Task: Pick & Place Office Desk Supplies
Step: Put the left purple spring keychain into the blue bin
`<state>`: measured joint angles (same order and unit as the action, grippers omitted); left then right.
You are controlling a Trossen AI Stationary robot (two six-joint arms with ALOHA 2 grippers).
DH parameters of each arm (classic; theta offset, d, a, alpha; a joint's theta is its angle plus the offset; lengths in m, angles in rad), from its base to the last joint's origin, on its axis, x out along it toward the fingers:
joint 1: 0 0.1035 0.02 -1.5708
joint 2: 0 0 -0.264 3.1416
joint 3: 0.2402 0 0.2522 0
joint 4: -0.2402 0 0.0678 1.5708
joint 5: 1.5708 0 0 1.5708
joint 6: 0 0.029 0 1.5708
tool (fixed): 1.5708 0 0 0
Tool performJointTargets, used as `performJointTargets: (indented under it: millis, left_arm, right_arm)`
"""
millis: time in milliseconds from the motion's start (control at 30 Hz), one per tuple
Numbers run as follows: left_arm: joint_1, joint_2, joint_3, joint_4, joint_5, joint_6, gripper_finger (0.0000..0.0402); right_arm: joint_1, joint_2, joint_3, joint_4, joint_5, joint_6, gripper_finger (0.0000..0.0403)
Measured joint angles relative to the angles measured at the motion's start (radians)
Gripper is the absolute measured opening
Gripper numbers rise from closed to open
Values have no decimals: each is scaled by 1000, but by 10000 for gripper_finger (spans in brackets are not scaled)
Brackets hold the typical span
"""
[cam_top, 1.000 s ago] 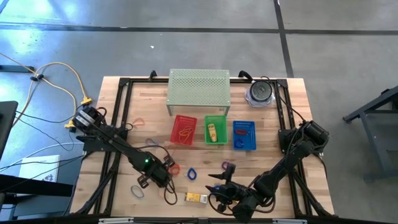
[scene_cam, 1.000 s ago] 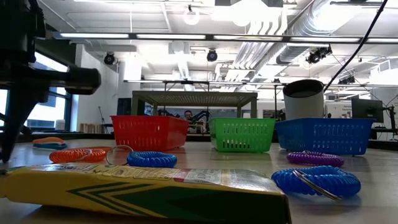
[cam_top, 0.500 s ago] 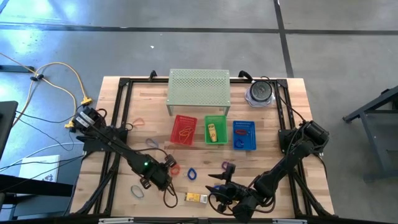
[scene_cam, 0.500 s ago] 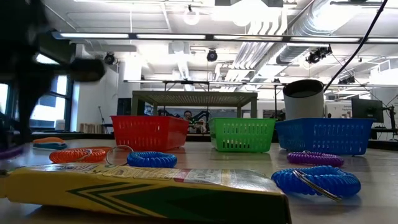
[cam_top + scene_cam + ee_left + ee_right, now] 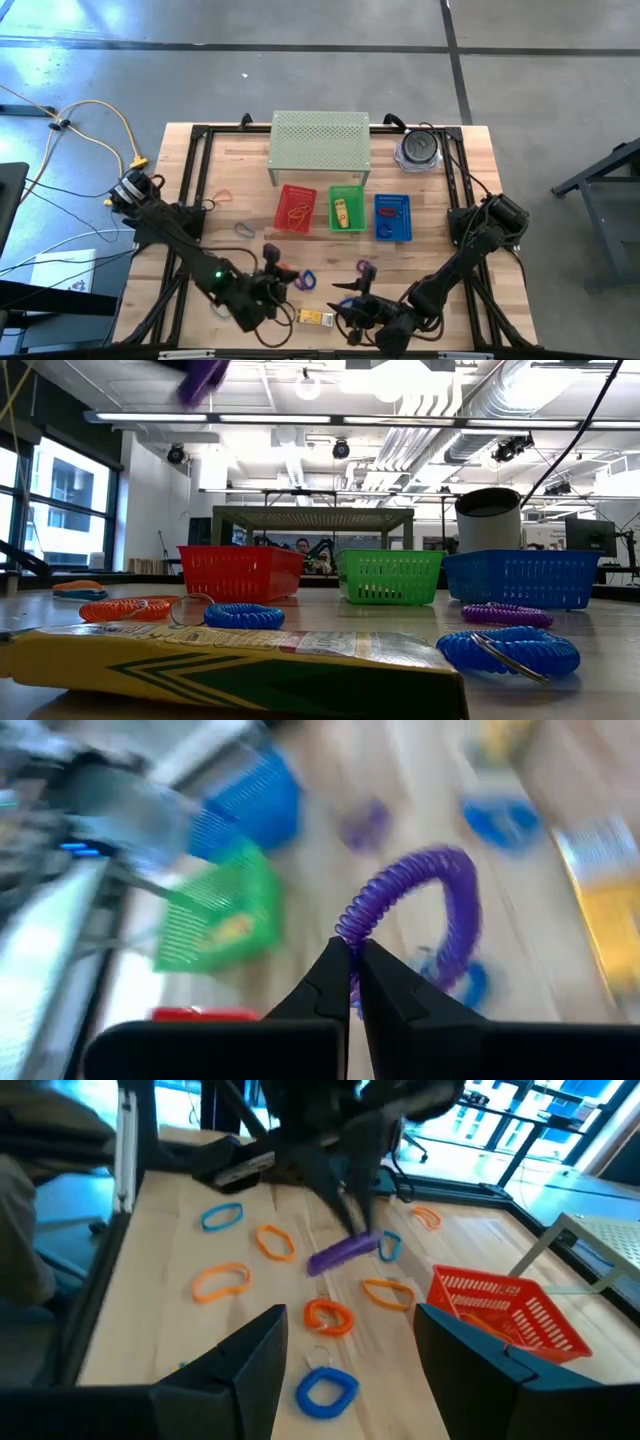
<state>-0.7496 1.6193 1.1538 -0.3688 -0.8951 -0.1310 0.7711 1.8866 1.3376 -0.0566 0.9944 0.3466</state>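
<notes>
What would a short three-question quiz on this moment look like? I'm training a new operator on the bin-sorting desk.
1. True or false: the left gripper is shut on the purple coil band.
2. Which basket holds the small yellow box? A red basket B green basket C blue basket
3. Fill in: the right gripper waits near the table's front edge with its fingers ____.

Key
1. True; in the left wrist view the fingers pinch the band, lifted off the table.
2. B
3. open, holding nothing
</notes>
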Motion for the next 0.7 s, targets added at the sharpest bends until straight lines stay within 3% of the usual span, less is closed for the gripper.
performJointTargets:
  millis: [333, 700]
  left_arm:
    - [-20, 12, 0, 288, -292, 5, 1]
    - [8, 73, 0, 414, -351, 134, 1]
  right_arm:
    - [-54, 0, 0, 156, 1, 72, 207]
    - [-131, 0, 0, 154, -70, 95, 207]
